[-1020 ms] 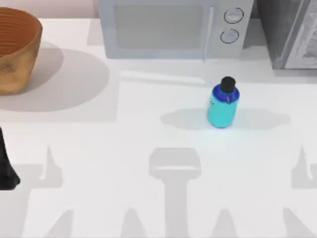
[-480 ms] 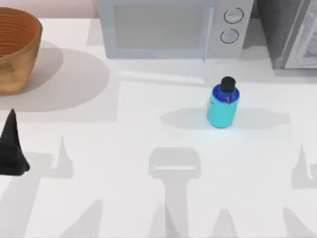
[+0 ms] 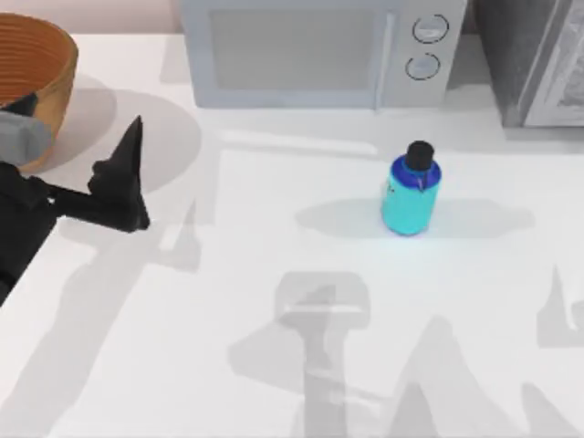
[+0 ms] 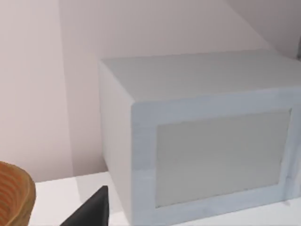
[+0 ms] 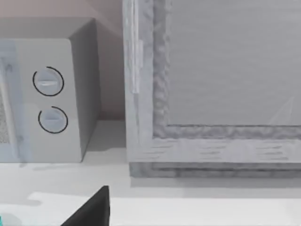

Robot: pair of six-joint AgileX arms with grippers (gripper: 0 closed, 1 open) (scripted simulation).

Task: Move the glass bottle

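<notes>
One arm moving: left pincer swung in beside basket; finger gap untellable; bottle untouched, well apart.

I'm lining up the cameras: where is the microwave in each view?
Top view: microwave at the table's back, behind the glass bottle.
Left wrist view: its door side, beside the basket.
Right wrist view: its dial end.
Shared landmark: the white table under it, in all three.

The wicker basket and the left end effector's arm are cut off by the top view's left edge.
</notes>
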